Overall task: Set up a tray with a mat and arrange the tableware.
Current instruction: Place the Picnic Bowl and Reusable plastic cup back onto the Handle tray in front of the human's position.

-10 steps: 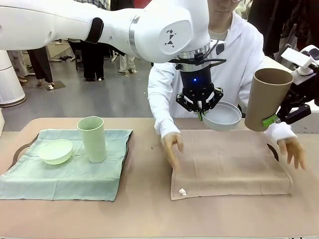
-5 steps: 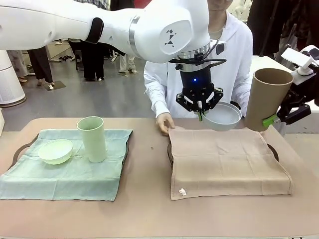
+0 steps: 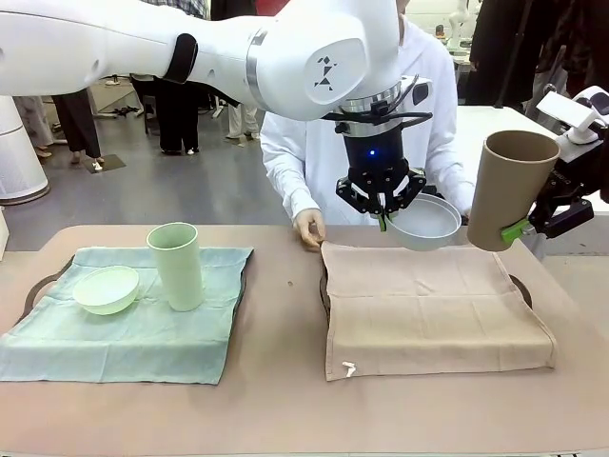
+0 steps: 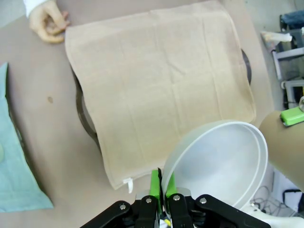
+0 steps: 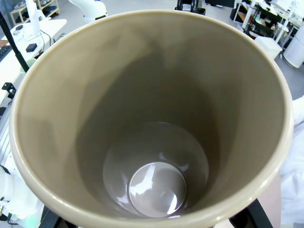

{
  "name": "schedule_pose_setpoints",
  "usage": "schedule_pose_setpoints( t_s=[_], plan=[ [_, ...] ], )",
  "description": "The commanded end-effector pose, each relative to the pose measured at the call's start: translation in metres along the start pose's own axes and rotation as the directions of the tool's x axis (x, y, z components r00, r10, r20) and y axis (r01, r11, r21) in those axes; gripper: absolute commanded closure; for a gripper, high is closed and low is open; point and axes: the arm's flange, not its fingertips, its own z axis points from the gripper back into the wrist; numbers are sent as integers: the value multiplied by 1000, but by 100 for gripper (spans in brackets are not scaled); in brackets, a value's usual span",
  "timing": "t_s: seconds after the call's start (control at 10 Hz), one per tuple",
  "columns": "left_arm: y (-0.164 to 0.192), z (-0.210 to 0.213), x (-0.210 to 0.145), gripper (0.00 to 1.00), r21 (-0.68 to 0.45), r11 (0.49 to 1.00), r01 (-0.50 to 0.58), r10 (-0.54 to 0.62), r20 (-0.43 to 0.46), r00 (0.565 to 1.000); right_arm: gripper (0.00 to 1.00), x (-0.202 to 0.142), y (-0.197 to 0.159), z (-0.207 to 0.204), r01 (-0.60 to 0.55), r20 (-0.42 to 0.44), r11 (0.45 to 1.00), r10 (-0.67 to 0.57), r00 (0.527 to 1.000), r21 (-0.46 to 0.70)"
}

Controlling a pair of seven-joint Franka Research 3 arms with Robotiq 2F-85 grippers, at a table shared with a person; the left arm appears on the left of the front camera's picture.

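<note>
My left gripper point(image 3: 384, 221) hangs over the far edge of the tan mat point(image 3: 433, 309), shut on the rim of the white bowl point(image 3: 425, 222); the left wrist view has that bowl point(image 4: 223, 164) pinched between the green pads point(image 4: 154, 183). At the right, my right gripper point(image 3: 521, 228) holds the tan-brown cup point(image 3: 511, 188) upright in the air, and the right wrist view looks straight down into this cup point(image 5: 152, 142). The pale green bowl point(image 3: 107, 288) and pale green cup point(image 3: 178, 265) stand on the green mat point(image 3: 133, 328) at the left. A dark tray point(image 3: 324, 290) edges out from under the tan mat.
A person in a white hoodie point(image 3: 314, 143) stands at the far side, one hand point(image 3: 309, 228) resting on the table by the tan mat's far left corner. Bare table point(image 3: 285, 314) separates the two mats.
The person's hands have left the tan mat and drawn back; one now rests at its far left corner. The mat lies flat. Both arms have held still.
</note>
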Motion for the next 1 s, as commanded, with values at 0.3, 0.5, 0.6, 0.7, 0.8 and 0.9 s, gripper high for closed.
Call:
schedule_pose_setpoints(
  t_s=[0.3, 0.5, 0.6, 0.7, 0.8, 0.9],
  plan=[
    [1, 3, 1, 100, -5, 1000, 6, -6, -8, 1000, 79, 0, -2, -1, -3, -8, 1000, 3, 1000, 2],
    [1, 3, 1, 100, -5, 1000, 6, -6, -8, 1000, 79, 0, -2, -1, -3, -8, 1000, 3, 1000, 2],
    [1, 3, 1, 100, -5, 1000, 6, -6, -8, 1000, 79, 0, -2, -1, -3, -8, 1000, 3, 1000, 2],
    [1, 3, 1, 100, -5, 1000, 6, -6, -8, 1000, 79, 0, -2, -1, -3, -8, 1000, 3, 1000, 2],
    [1, 3, 1, 100, -5, 1000, 6, -6, -8, 1000, 79, 0, -2, -1, -3, -8, 1000, 3, 1000, 2],
    [1, 3, 1, 100, -5, 1000, 6, -6, -8, 1000, 79, 0, -2, -1, -3, -8, 1000, 3, 1000, 2]
  ],
)
